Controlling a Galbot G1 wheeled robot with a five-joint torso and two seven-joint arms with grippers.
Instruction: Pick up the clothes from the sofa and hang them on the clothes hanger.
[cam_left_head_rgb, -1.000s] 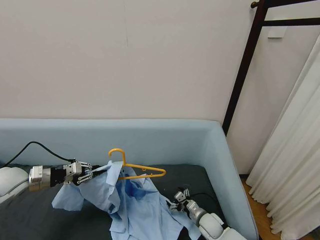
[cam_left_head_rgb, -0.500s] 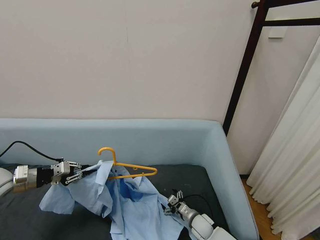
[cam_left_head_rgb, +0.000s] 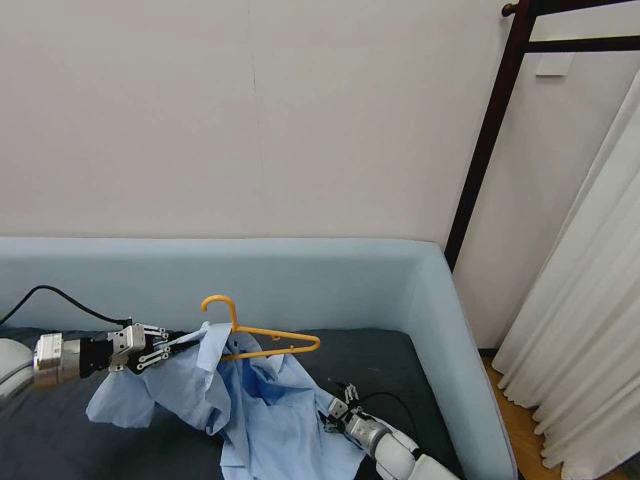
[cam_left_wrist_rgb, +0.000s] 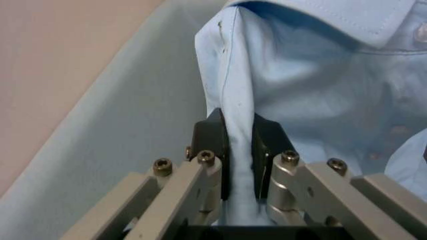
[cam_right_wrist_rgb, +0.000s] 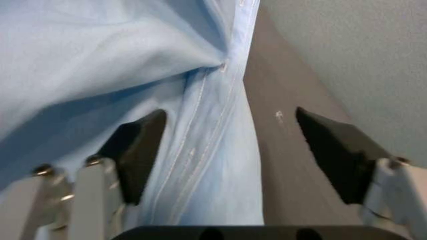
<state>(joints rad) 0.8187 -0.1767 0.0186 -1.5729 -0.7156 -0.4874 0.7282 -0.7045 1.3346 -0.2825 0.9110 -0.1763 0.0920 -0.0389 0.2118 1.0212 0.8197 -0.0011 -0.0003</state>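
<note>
We are clamping our left gripper (cam_left_wrist_rgb: 239, 137) on a fold of the blue shirt (cam_left_head_rgb: 275, 405) near its collar, holding it and its orange hanger (cam_left_head_rgb: 265, 346) up off the sofa (cam_left_head_rgb: 330, 280) at seven o'clock. Our right gripper (cam_right_wrist_rgb: 233, 145), jaws apart, is straddling the shirt's front edge at six o'clock, probably to steady it.

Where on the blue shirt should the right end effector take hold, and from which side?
Probably the stitched front edge of the blue shirt, coming from the bare dark seat at the robot's right. That edge lies as a narrow strip inside the open right end effector; the rest is bunched folds.
</note>
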